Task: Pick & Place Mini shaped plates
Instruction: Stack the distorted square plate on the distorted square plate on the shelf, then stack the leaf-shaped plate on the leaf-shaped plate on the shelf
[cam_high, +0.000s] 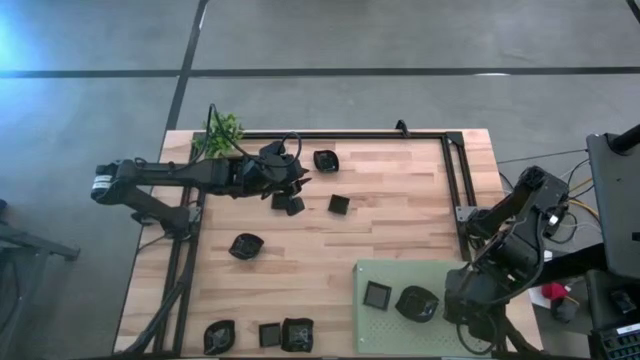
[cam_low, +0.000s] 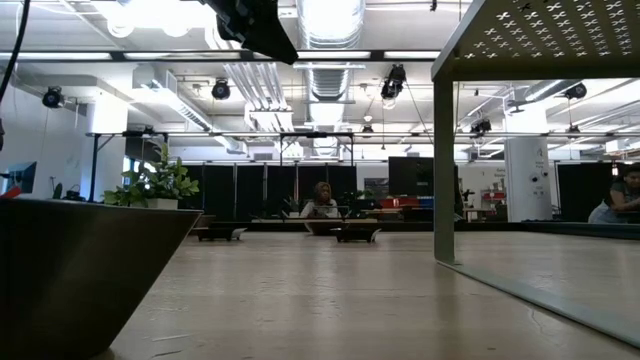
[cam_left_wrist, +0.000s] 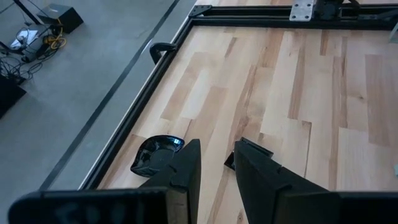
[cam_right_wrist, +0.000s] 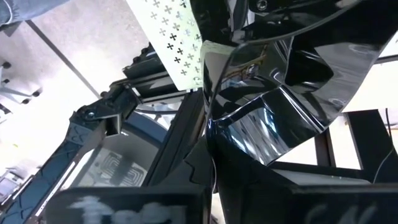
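Observation:
Several mini shaped plates, small and black, lie on the wooden table: one wavy (cam_high: 326, 160), one square (cam_high: 339, 204), one rounded (cam_high: 246, 246), three at the near edge (cam_high: 270, 334). A square plate (cam_high: 377, 294) sits on the raised green stand (cam_high: 400, 335). My left gripper (cam_high: 300, 183) hangs open above a pair of plates (cam_high: 290, 203); in its wrist view the fingers (cam_left_wrist: 214, 168) have nothing between them. My right gripper (cam_high: 447, 302), at the stand's right side, is shut on a glossy black plate (cam_high: 416, 303). My right gripper pinches the rim (cam_right_wrist: 214, 134) of the glossy plate (cam_right_wrist: 280, 93) between its two fingers, slanting down from the table's right side. The plate stands out beyond the fingertips and fills the wrist view. Its bottom is well clear of the table.
A small green plant (cam_high: 222, 132) stands at the far left corner. A black metal frame (cam_high: 455, 170) runs along the table's far and right sides. In the low view a dark plate (cam_low: 80, 270) looms near the camera; a person (cam_low: 322, 205) sits in the room beyond.

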